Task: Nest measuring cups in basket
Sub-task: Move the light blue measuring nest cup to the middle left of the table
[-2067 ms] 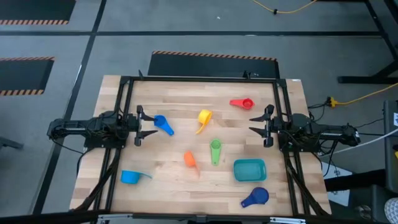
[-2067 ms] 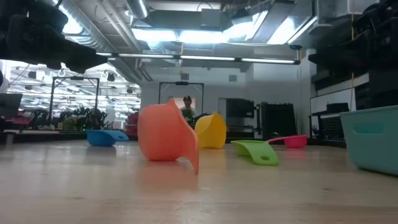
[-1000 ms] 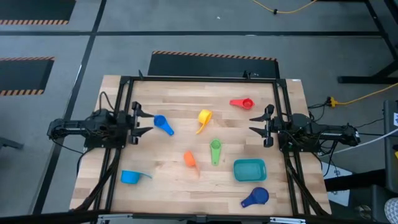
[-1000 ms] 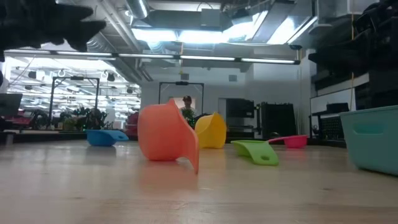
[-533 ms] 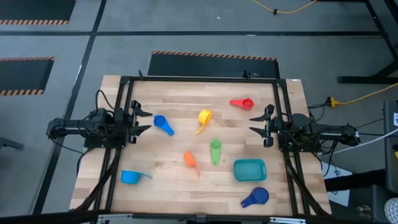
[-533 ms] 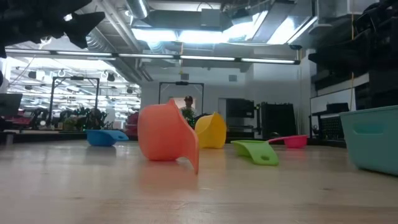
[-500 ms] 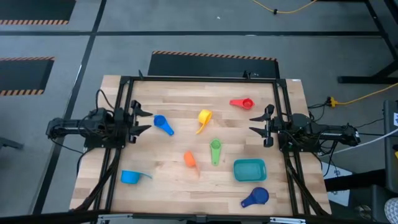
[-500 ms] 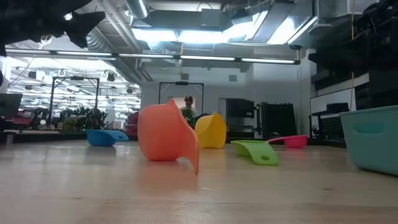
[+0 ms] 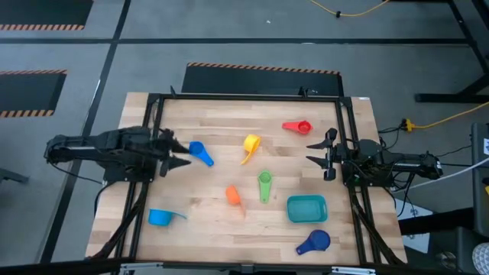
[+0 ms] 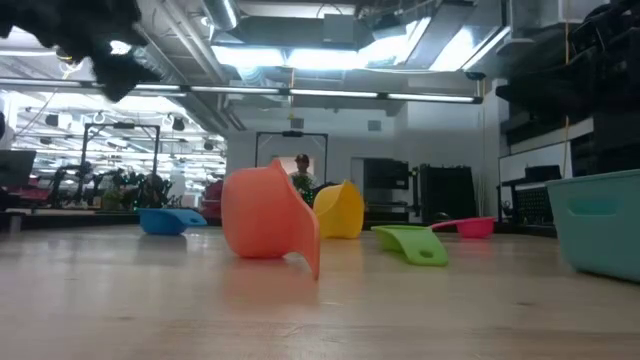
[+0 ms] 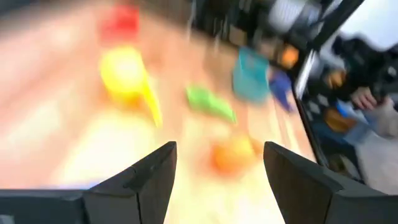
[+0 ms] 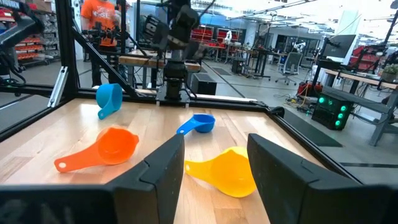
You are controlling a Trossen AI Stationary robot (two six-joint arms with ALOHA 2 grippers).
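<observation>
Just beside the open left hand (image 9: 177,153) lies the bright blue cup (image 9: 200,152).

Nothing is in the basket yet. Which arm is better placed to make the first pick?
Probably the left. The left gripper is open and sits right beside the bright blue cup. The right gripper waits open at the table's right edge, apart from any cup, though nearer the basket.

Wood table (image 9: 221,229), person in orange shirt (image 12: 103,28) bkgd.
</observation>
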